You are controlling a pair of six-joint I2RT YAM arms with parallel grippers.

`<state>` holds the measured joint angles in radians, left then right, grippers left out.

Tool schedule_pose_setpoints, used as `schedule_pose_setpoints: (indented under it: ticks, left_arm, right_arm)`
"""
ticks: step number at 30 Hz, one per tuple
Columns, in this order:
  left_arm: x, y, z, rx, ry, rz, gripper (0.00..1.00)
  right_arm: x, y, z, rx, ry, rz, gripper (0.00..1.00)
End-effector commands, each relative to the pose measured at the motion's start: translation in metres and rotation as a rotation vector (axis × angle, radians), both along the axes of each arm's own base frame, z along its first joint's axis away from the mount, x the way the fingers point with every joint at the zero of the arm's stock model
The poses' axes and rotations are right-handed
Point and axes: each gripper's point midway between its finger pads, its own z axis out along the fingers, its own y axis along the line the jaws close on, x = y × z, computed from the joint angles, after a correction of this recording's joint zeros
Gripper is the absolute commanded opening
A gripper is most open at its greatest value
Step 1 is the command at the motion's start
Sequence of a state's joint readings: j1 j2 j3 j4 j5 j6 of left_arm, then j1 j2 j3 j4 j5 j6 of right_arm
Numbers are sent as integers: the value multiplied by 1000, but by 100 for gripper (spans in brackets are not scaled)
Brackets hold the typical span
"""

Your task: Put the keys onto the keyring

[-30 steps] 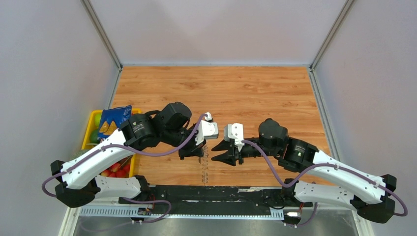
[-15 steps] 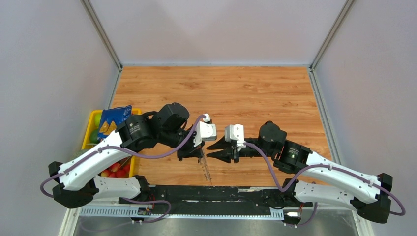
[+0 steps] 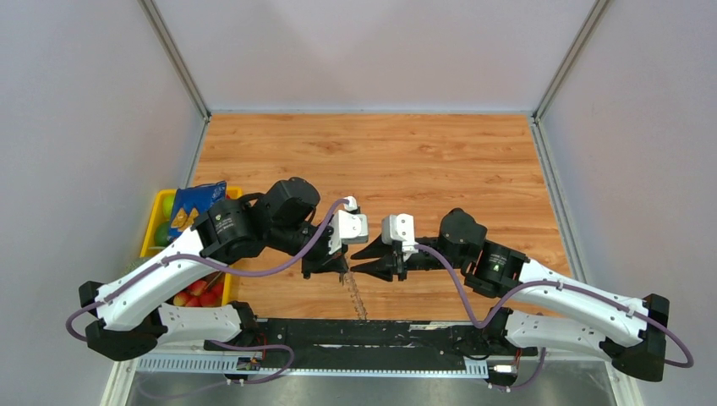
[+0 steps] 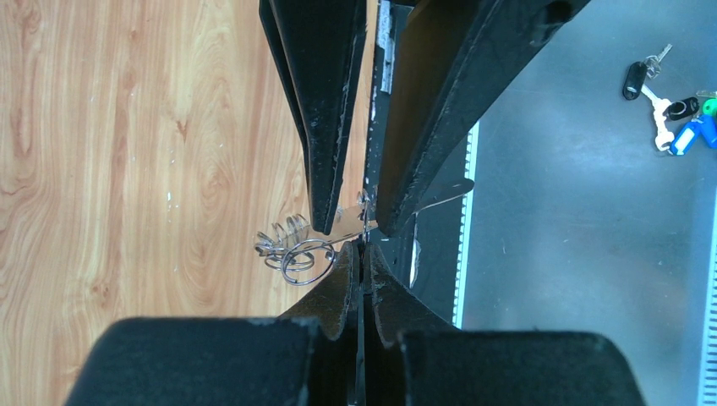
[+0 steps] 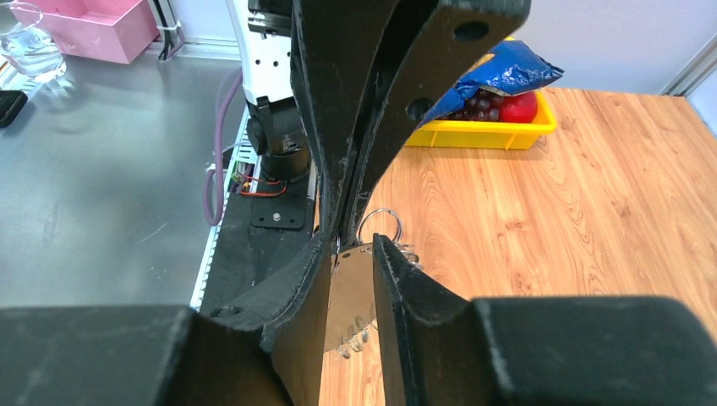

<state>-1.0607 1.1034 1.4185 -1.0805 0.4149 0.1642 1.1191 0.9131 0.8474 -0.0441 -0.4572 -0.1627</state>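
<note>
The keyring (image 3: 355, 296) hangs below the two grippers over the table's near edge. It reads as a thin flat metal piece (image 5: 351, 296) with small wire rings (image 4: 296, 254) on it. My left gripper (image 4: 363, 248) is shut, pinching a thin wire at the keyring's top. My right gripper (image 5: 351, 247) faces it tip to tip (image 3: 355, 260). Its jaws stand narrowly apart, not yet closed on the flat piece. A bunch of keys (image 4: 668, 106) with black and blue heads lies on the grey surface beyond the table, far from both grippers.
A yellow bin (image 3: 161, 222) with fruit and a blue snack bag (image 5: 499, 72) stands at the table's left edge. The black base rail (image 3: 363, 334) runs just under the grippers. A pink box (image 5: 101, 34) and a glass (image 5: 34, 55) sit on the grey bench.
My right gripper has moved slightly left and its jaws have narrowed around the keyring. The left arm shifted slightly left. The hanging keyring has tilted a little.
</note>
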Motion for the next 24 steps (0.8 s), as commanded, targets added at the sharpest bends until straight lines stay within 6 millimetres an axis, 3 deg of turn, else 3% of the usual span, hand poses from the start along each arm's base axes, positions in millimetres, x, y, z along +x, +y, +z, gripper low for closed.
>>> schedule_pose_setpoints:
  ticks: [1,24]
  left_arm:
    - [-4,-4,26,-108,-56,-42,0]
    - [-4,-3,25,-111,-63,-43,0]
  right_arm:
    - [-7,3,12,51,-6,40,30]
    - [-13,10,19,64,2,77,20]
